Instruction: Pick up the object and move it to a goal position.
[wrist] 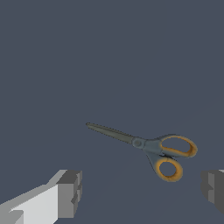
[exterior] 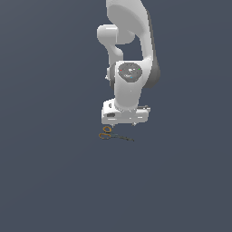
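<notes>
Directly above the scissors (wrist: 148,146), gripper (wrist: 142,192) with fingers spread wide, holding nothing, blades closed

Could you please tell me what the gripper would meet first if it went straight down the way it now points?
Probably the scissors: the open gripper points down at the surface, its fingers wide apart. The exact line is uncertain.

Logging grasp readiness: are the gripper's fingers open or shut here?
Open. In the wrist view the gripper has its fingers spread wide, empty, with the scissors lying flat beyond them.
</notes>
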`<action>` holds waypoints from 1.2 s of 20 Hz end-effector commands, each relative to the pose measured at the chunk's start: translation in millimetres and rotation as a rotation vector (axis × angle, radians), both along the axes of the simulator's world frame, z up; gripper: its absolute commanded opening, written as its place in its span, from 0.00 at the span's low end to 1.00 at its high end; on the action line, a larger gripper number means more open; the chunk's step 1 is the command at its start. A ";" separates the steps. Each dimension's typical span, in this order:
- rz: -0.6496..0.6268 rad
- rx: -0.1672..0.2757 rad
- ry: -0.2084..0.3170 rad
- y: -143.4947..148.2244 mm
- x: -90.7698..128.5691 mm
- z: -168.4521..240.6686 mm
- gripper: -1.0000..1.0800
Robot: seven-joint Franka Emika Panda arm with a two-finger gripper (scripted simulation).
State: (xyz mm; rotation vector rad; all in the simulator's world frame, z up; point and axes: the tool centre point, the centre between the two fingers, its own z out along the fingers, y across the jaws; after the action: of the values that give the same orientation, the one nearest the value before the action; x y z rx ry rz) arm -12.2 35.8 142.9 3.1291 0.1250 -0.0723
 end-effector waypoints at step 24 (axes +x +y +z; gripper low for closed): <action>0.138 -0.002 -0.022 8.8 8.1 2.2 0.96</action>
State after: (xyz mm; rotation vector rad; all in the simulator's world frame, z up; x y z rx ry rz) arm -3.9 46.2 147.4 3.1110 0.3090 -0.0367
